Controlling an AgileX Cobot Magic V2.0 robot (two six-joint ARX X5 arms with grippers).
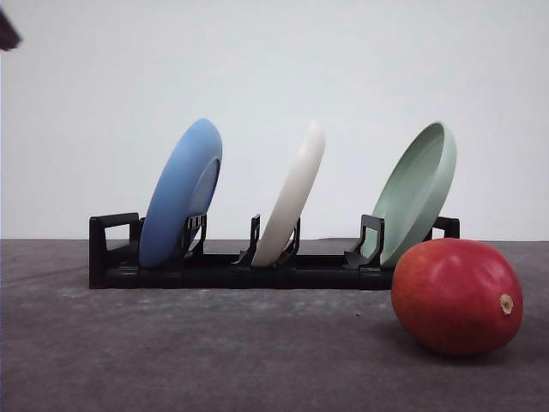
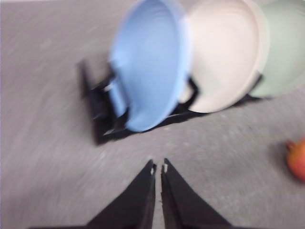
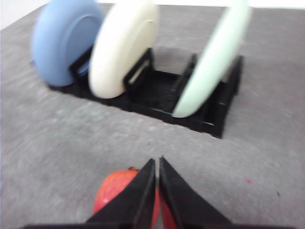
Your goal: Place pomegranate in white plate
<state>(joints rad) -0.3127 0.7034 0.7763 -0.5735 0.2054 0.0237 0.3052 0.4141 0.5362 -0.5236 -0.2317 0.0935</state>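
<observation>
blue plate (image 1: 182, 193) | pale green plate (image 1: 419, 190) | black rack (image 1: 116, 257) | grey table (image 1: 171, 352)

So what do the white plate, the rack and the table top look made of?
White plate: matte cream, no glare; plastic or unglazed ceramic, can't tell which. Rack: black, moulded-looking slots, likely plastic. Table top: dull grey, faintly mottled, possibly a fabric or felt mat.

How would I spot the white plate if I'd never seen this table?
Find the black rack on the grey table; three plates stand on edge in it. The white plate is the middle one, between the blue plate and the green plate, and the only cream-coloured one.
</observation>
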